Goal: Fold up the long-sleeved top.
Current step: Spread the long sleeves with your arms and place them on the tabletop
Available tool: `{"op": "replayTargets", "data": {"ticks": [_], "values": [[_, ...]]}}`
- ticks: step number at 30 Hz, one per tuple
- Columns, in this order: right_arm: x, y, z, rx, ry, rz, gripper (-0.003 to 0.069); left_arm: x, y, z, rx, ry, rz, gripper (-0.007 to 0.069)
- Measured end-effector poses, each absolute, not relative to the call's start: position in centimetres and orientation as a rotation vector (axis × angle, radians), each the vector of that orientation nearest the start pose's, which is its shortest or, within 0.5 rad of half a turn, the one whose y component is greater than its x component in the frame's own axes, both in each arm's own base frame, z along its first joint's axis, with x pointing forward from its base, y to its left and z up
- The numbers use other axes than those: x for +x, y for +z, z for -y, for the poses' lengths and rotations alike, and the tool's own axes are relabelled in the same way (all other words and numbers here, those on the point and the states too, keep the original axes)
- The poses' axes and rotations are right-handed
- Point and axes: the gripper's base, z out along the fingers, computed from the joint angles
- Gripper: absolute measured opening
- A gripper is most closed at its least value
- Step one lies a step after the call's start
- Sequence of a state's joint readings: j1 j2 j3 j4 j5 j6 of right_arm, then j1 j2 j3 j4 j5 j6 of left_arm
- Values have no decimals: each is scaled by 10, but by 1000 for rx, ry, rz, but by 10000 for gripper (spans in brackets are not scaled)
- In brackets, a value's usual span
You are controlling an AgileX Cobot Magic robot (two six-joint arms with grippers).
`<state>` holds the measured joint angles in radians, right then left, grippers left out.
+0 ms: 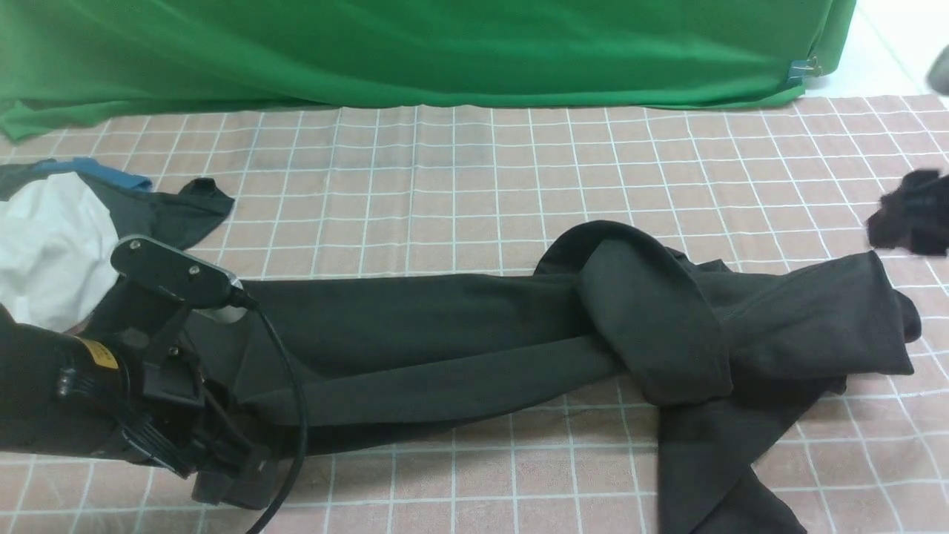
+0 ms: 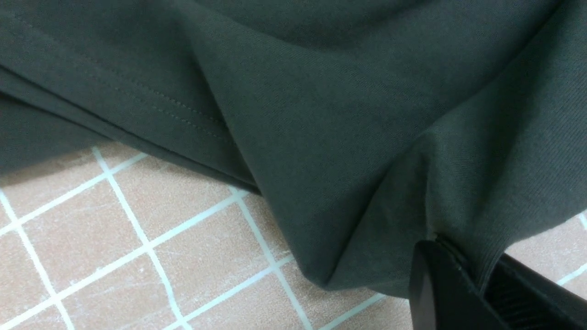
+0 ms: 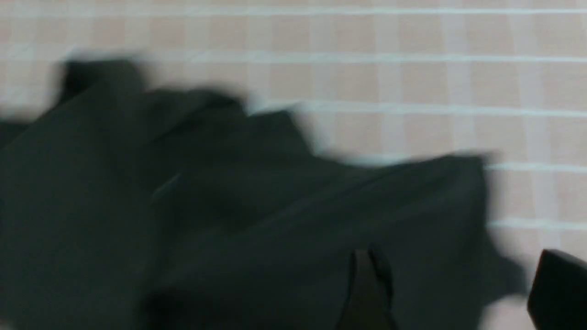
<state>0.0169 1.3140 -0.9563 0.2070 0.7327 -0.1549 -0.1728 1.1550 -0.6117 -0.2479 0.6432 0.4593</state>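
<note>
Fabric notes first, front view: the big plain black soft-knit long-sleeved top [image 1: 460,334] lies in a long strip across the pink checked desk [image 1: 445,170]. It's flattish toward my left and twisted into a lump toward my right, with a loose end hanging off the near edge. It looks light, floppy and a bit stretchy to me, so I'd guess it sags and drags instead of holding any shape. Best grabbed at hems, cuffs or seams, not mid-panel. My left arm [image 1: 44,393] and its wrist camera [image 1: 174,271] cover that end, so the grip itself isn't visible here. A white garment [image 1: 44,245] and a smaller dark grey one with blue bits [image 1: 174,211] sit just beyond. At the right edge there's a blurry black blob [image 1: 908,211], and I can't tell what it is. Neck and label aren't showing.

Left wrist view: my left fingers [image 2: 467,256] are pinching a ribbed-looking edge of the top, with cloth tenting up from the pinch. A stitched hem [image 2: 174,107] lies nearby on the desk. Which corner I've got, no idea.

Right wrist view: all smeared. My right fingers [image 3: 458,261] look spread apart with nothing gripped, by the top's rumpled end. Whether they touch the cloth I can't say.
</note>
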Motion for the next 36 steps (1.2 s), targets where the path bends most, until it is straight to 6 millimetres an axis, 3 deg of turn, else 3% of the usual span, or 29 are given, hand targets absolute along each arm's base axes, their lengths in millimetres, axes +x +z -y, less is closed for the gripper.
{"op": "replayTargets", "data": {"ticks": [2,4,8,11,17,22,25,27,29,31,32,35,36], "values": [[242,277,-43,-214,228,-2586,465,193,227,47,610,-170,-2571,35],[221,254,-76,-427,267,-2610,486,193,227,48,607,-173,-2570,35],[211,221,-111,-658,248,-2519,574,193,227,49,585,-200,-2571,35],[224,204,-122,-673,233,-2476,605,193,227,49,580,-208,-2569,35],[253,177,-126,-633,200,-2525,595,193,227,50,575,-212,-2568,35],[261,168,-129,-632,192,-2550,582,193,228,50,572,-215,-2567,35],[262,168,-129,-632,192,-2548,524,193,228,50,572,-217,-2567,35],[262,168,-129,-633,192,-2552,437,193,228,50,571,-220,-2566,35],[260,169,-129,-637,192,-2564,277,193,228,50,570,-221,-2566,35],[258,172,-128,-637,196,-2568,191,193,228,50,573,-220,-2565,35],[255,177,-127,-637,200,-2574,110,193,228,50,576,-219,-2563,35],[249,190,-125,-623,215,-2606,81,194,228,50,579,-216,-2560,35],[246,208,-124,-593,235,-2615,81,194,228,50,582,-216,-2559,35]]}}
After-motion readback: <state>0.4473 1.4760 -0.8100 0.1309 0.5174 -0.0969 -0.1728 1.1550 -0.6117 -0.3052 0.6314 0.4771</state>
